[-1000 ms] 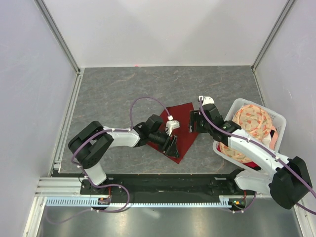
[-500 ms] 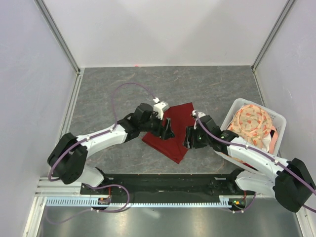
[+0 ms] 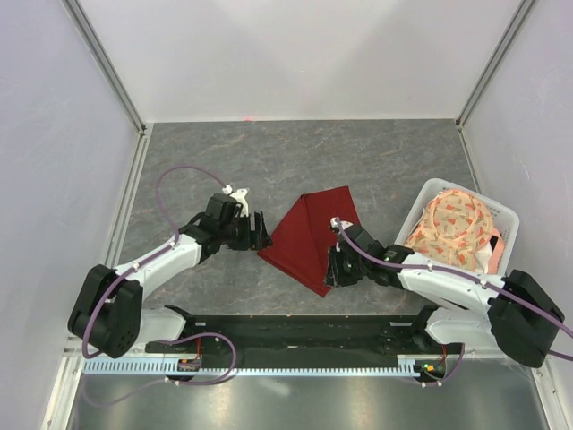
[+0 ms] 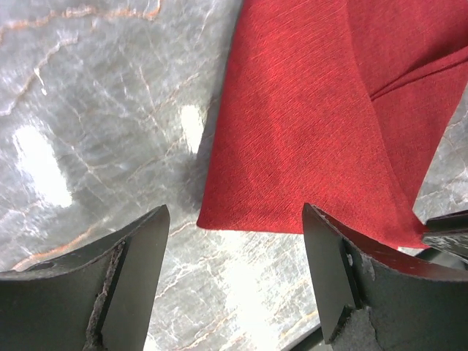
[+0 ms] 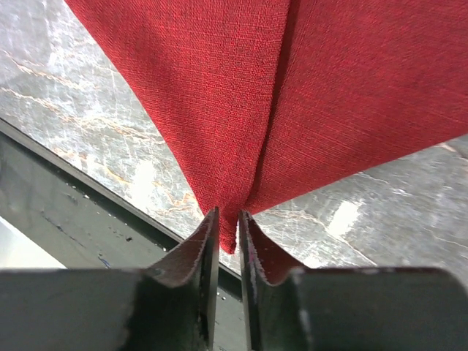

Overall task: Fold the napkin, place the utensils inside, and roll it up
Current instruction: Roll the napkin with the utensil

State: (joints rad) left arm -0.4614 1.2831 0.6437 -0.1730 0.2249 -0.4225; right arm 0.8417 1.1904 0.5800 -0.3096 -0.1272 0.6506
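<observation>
The dark red napkin [image 3: 309, 235] lies folded on the grey marble table, with one point toward the near edge. My right gripper [image 3: 329, 269] is shut on that near corner; in the right wrist view the tip of the napkin [image 5: 292, 95] sits pinched between the two narrow fingers of the gripper [image 5: 227, 214]. My left gripper [image 3: 261, 231] stands open just left of the cloth, low over bare table. In the left wrist view the napkin [image 4: 307, 124] has its left corner just ahead of the wide-apart jaws of this gripper [image 4: 234, 212]. The utensils are out of view.
A white basket [image 3: 512, 215] at the right holds a peach-and-cream floral cloth [image 3: 457, 224]. The black base rail [image 3: 286, 327] runs along the near table edge, right below the napkin's point. Grey walls close in the left, back and right.
My left gripper has drawn back to the left off the napkin and opened wider. My right gripper has moved down to the near corner and closed on it.
</observation>
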